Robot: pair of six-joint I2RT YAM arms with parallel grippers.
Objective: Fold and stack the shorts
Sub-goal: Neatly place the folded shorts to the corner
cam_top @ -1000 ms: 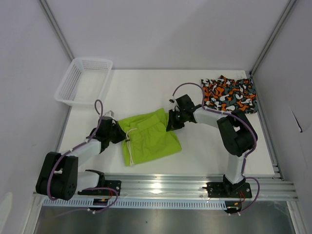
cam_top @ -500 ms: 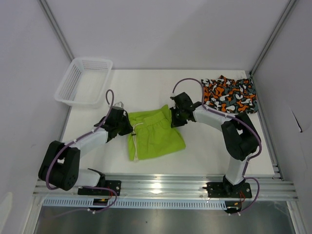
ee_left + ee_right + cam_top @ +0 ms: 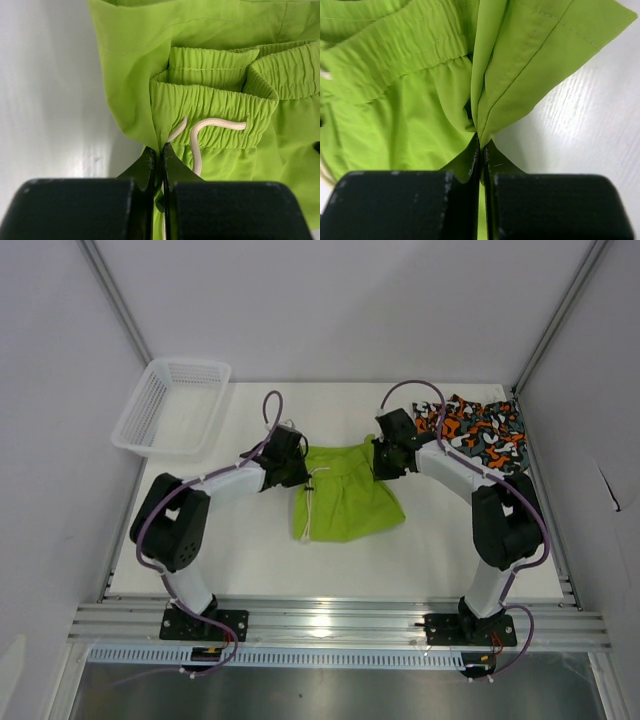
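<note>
Two grippers hold the green shorts (image 3: 348, 502) between them, and that is where we see most of the risk. Our left gripper (image 3: 160, 152) is pressed together on a thin fold of fabric at the waistband, right beside the drawstring (image 3: 199, 137). Our right gripper (image 3: 481, 145) is pinched on a bunched fold at the other end of the same edge. The green shorts sit mid-table. Their far edge appears to be raised between the two arms, and the rest trails toward us on the table (image 3: 240, 560).

Both grips look shallow to us, with only a sliver of cloth between the tips. If one side pulls faster than the other, we judge the fabric could slip free there and the pair would sag into a crooked heap. The cloth looks light and slick, which makes that likelier. The drawstring hangs loose down the left side, so it could snag in the left jaws or get folded in as a lump. The waistband is bunched and doubled, and a fold laid down from this shape might come out uneven. The right gripper works near the camo shorts (image 3: 480, 435) at the far right corner, where a wide swing could drag them askew.

Counted: two pairs of shorts, one green and one camo; one basket (image 3: 170, 405) at the far left; two arms, each with one gripper; one drawstring.
</note>
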